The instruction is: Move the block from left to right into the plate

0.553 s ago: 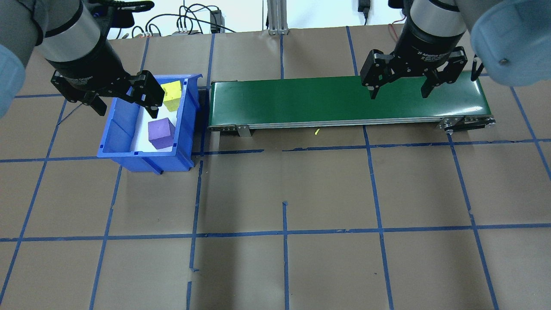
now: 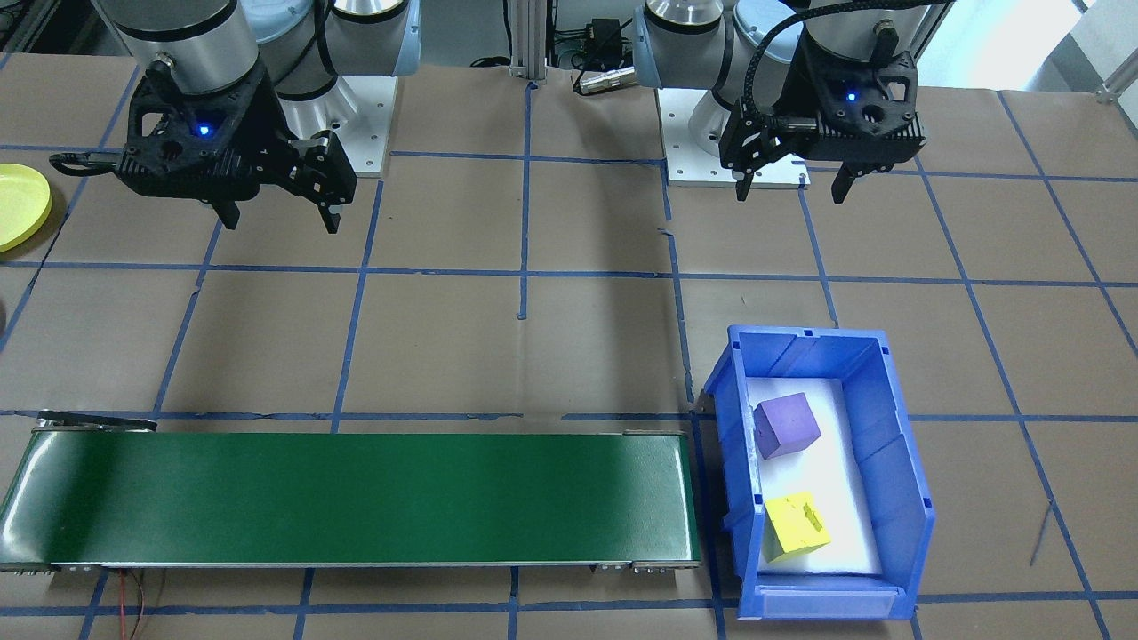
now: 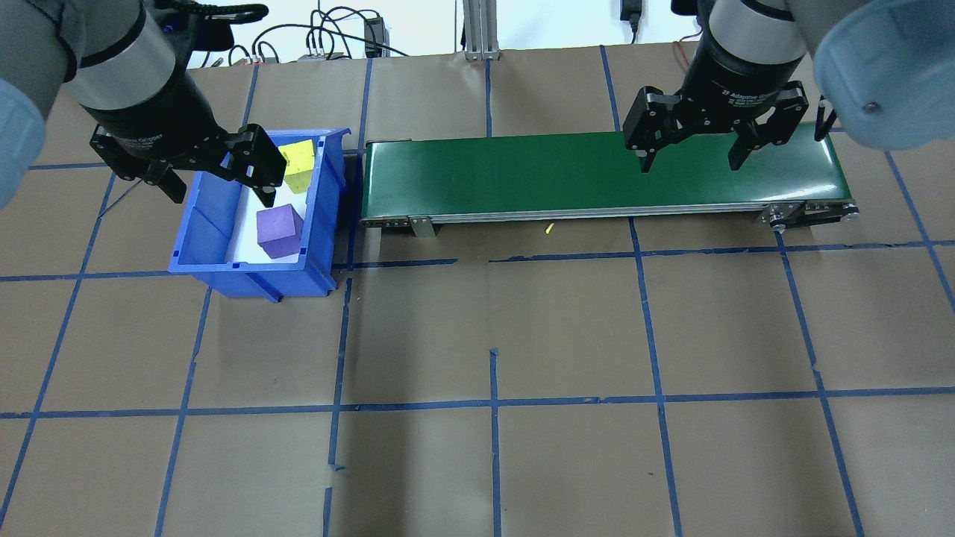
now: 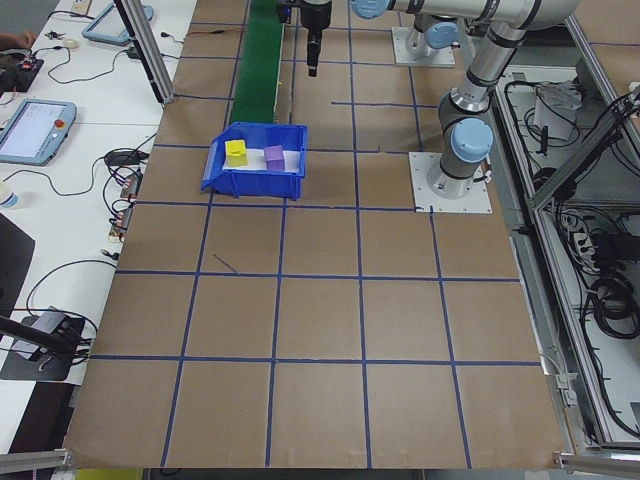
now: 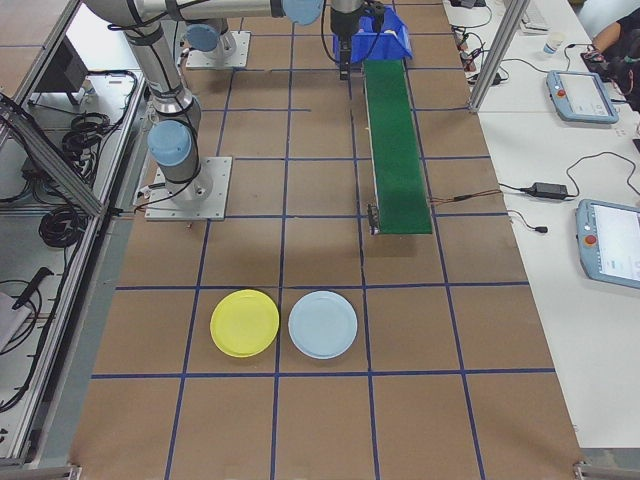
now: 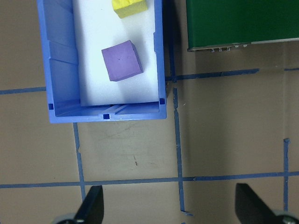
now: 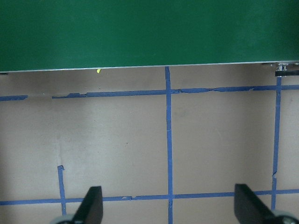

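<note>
Two blocks lie in a blue bin (image 3: 246, 270): a purple block (image 3: 279, 232) (image 2: 786, 426) (image 6: 122, 60) and a yellow block (image 3: 298, 160) (image 2: 796, 524) behind it. My left gripper (image 3: 222, 195) (image 2: 791, 191) (image 6: 170, 207) hangs open and empty, high above the table on the robot's side of the bin. My right gripper (image 3: 691, 164) (image 2: 282, 220) (image 7: 170, 207) is open and empty too, held high near the right end of the green conveyor belt (image 3: 522, 175). The yellow plate (image 5: 245, 323) (image 2: 18, 206) lies far out on my right.
The conveyor belt (image 2: 356, 498) runs from beside the bin (image 2: 898, 480) toward my right. A light blue plate (image 5: 322, 324) sits next to the yellow one. Brown table paper with blue tape lines (image 3: 492, 406) covers the surface. Tablets and cables lie on side tables.
</note>
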{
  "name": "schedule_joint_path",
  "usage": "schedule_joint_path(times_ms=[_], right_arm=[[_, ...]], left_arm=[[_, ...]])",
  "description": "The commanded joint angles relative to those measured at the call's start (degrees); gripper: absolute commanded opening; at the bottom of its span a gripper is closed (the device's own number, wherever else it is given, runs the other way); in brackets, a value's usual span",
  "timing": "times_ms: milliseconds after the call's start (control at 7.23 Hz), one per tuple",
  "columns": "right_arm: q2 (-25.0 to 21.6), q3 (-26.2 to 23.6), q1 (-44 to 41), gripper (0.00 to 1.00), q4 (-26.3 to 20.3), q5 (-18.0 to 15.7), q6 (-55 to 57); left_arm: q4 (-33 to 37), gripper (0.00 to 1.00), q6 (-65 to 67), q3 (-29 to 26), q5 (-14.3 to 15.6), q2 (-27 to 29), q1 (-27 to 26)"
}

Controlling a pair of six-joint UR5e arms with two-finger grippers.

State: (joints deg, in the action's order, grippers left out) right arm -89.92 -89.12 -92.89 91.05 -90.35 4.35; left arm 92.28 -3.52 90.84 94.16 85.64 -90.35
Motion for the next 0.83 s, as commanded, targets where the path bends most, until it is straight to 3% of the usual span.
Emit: schedule_joint_path(times_ms=[0, 138, 415, 691], right_arm=[[0.00, 0.00, -0.01, 1.00, 0.00, 0.00, 0.05], [-0.08, 0.00, -0.10, 1.00, 0.00, 0.00, 0.05], [0.00, 0.00, -0.01, 1.00, 0.00, 0.00, -0.04], [0.00, 0.00, -0.01, 1.00, 0.00, 0.00, -0.04]], left_arm=[[-0.08, 1.00, -0.78, 0.22, 0.32, 0.40, 0.26], [-0.51, 1.00, -1.49, 0.74, 0.58, 1.62, 1.39], [-5.16, 1.00, -1.66, -1.54, -0.03, 9.51, 5.16], [-15.51, 1.00, -0.53, -0.05, -0.99, 16.71, 7.02]])
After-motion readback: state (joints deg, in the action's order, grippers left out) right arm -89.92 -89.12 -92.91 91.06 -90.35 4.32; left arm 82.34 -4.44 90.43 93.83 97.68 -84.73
